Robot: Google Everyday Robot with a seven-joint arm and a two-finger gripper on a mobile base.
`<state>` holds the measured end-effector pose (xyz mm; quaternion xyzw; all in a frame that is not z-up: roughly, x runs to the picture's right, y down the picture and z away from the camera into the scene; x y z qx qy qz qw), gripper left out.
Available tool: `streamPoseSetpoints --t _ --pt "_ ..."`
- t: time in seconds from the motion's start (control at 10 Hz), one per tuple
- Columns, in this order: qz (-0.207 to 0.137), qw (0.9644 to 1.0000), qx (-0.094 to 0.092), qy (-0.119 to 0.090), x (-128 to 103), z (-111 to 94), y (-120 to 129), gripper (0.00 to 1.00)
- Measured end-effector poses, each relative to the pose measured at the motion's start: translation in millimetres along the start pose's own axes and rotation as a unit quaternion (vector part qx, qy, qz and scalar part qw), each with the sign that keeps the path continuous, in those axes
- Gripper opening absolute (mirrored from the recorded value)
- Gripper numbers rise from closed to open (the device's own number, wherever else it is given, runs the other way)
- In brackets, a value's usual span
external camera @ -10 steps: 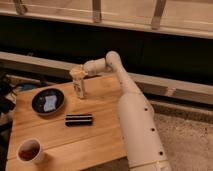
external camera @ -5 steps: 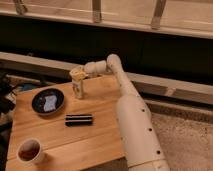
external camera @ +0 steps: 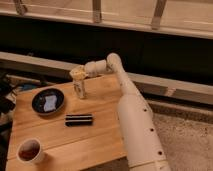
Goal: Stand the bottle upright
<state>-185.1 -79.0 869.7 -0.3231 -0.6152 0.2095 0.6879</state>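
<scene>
Standing upright near the bench's far edge, the bottle sits beneath the gripper; whether the fingers pinch its cap cannot be told.

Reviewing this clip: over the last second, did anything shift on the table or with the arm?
The gripper opened; nothing else visibly changed. The gripper sits at the top of the small slim whitish-labelled bottle, which stands upright on the wooden table. The dark round plate, flat black rectangular bar and white cup with reddish contents lie as before.
</scene>
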Motion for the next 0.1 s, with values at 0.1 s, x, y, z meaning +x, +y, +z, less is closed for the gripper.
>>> streamPoseSetpoints --t 0.1 --pt "-0.001 1.0000 0.000 0.004 -0.2 -2.0 0.4 0.65"
